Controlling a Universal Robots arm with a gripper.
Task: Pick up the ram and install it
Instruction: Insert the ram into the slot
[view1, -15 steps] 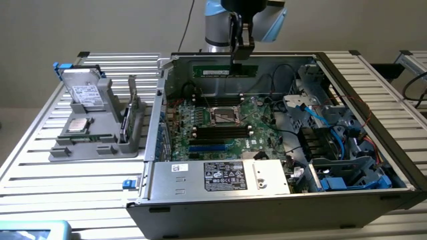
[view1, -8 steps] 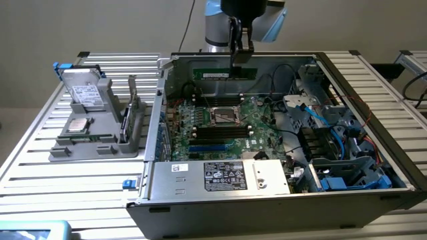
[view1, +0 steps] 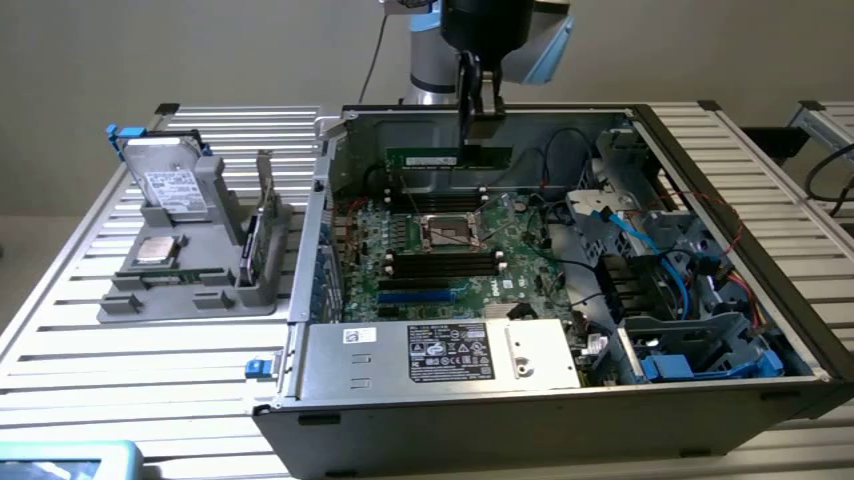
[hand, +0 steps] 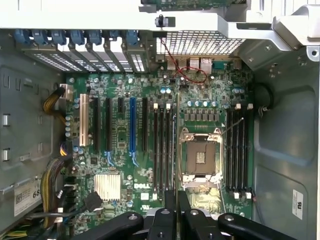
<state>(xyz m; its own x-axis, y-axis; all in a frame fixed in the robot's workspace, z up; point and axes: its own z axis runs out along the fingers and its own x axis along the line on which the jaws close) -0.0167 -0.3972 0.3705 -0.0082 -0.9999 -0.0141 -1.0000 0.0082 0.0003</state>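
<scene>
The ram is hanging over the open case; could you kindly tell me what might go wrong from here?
1. The claw grips the ram off-centre, toward the exterior view's right, so it may tilt when pressed.
2. In the wrist view its edge runs close beside the memory slots and the open CPU socket; a slight offset could miss the slot or strike the socket.

The ram (view1: 450, 158) was a long, narrow green board with a small white label. It hung level and on edge, clamped at its upper edge by the gripper (view1: 481, 135), above the motherboard (view1: 400, 262).
</scene>
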